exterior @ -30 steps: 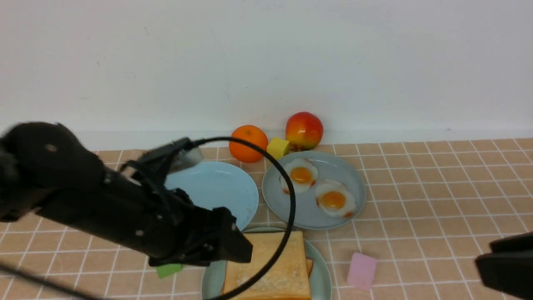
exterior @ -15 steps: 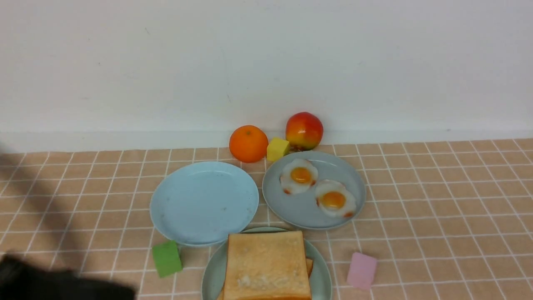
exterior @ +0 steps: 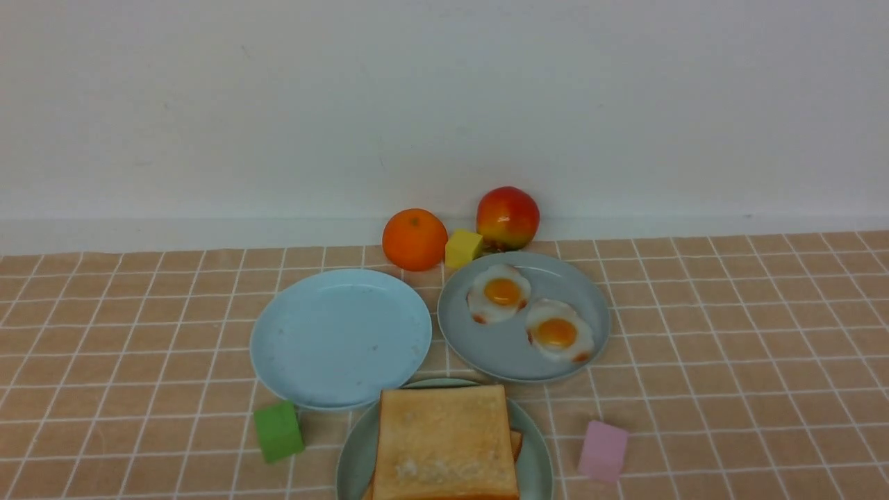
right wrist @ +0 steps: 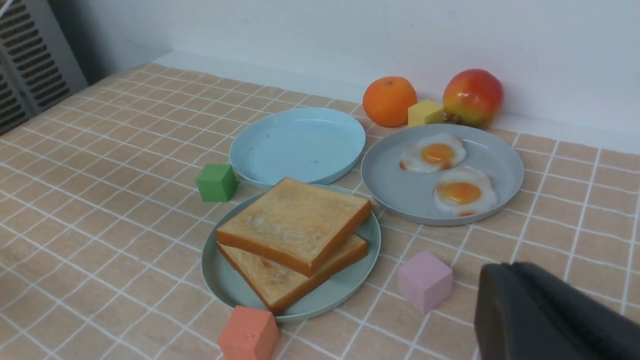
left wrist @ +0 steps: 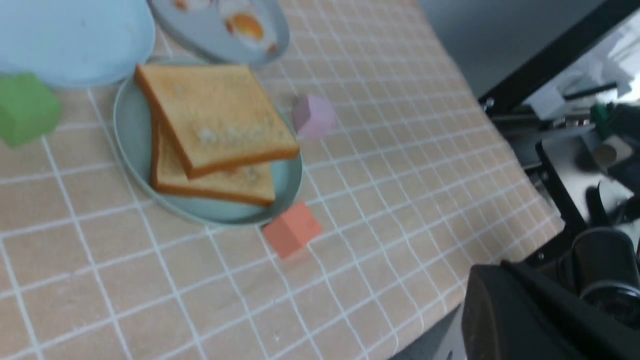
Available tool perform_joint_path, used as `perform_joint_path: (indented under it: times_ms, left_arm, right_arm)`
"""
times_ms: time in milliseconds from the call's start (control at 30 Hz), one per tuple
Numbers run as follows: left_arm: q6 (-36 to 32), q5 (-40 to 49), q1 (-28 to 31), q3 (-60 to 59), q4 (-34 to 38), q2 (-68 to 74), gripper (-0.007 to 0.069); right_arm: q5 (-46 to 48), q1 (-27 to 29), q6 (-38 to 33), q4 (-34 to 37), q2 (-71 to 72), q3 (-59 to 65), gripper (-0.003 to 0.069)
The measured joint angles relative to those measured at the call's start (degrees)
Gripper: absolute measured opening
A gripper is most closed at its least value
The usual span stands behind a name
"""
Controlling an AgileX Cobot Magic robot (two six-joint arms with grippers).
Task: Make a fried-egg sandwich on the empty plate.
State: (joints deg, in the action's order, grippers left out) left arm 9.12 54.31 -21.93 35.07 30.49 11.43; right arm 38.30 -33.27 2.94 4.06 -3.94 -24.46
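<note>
Both arms sit back at the near side of the surface (exterior: pixel 729 312), the left gripper (left wrist: pixel 525 310) and right gripper (right wrist: pixel 545 310) showing only as dark bulk in their wrist views. Two golden toast slices (right wrist: pixel 295 220) lie stacked askew on the mint-green plate (right wrist: pixel 225 285), near centre front. Both grippers' fingers are clenched, grasping nothing.

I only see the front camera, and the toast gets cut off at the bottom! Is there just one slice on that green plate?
Observer: No, two. A bottom slice lies under the top slice, skewed, on the mint-green plate.
Operator: Is an egg tucked inside?
Observer: From the right wrist view, no egg shows between them.
Operator: Is anything hiding near me, past the plate?
Observer: A salmon-red cube sits close by the plate's near rim; I cannot tell if they touch.
</note>
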Motion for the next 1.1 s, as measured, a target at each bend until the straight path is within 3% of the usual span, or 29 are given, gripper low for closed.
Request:
perform_joint_path:
  times_ms: [467, 733, 833, 1100]
  left_arm:
    - [-0.42, -0.47, 0.00, -0.05, -0.97, 0.00, -0.0013]
    - [-2.62, -16.71, 6.07, -6.45, -16.74, -4.02, -0.0013]
    - [0.62, -24.75, 12.72, -15.37, -22.94, -7.76, -0.0013]
    - [5.83, -29.25, 16.19, -33.26, -34.17, -12.08, -0.0013]
  right_arm:
    - [0.00, 0.00, 0.00, -0.17, 0.06, 0.10, 0.0001]
    - [0.00, 0.00, 0.00, -0.13, 0.11, 0.10, 0.0004]
    - [0.00, 0.00, 0.00, -0.17, 0.11, 0.10, 0.0008]
    - [-0.06, 0.00, 0.00, -0.17, 0.11, 0.12, 0.0014]
